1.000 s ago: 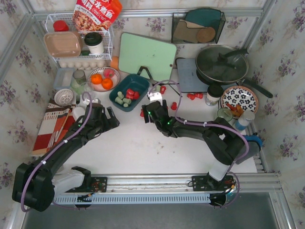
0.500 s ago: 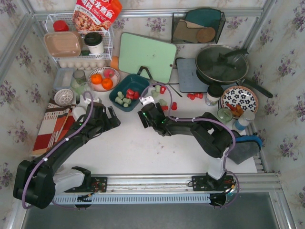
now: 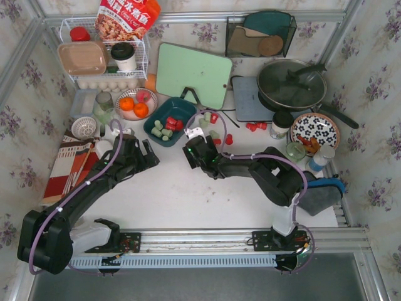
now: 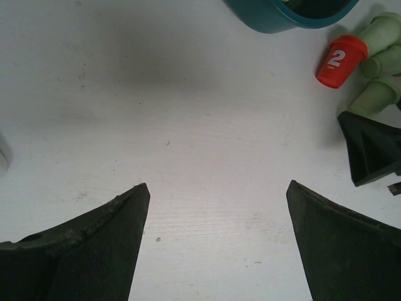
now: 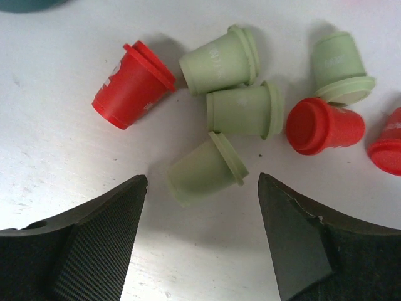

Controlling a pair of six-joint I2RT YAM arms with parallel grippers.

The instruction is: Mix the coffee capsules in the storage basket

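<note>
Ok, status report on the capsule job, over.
Left gripper open, empty, near basket. Right gripper open over loose capsules, green one lined up between jaws. Basket holds red and green ones. Nothing blocking.

The top external view looks down on the whole table (image 3: 188, 194) from above its near edge. Both wrist views face the table at close range, sharing the loose coffee capsules (image 5: 241, 110) beside the storage basket (image 4: 276, 19).

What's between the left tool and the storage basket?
Bare table, in the left wrist view: nothing lies between the left tool and the storage basket. A red capsule sits off to one side.
</note>
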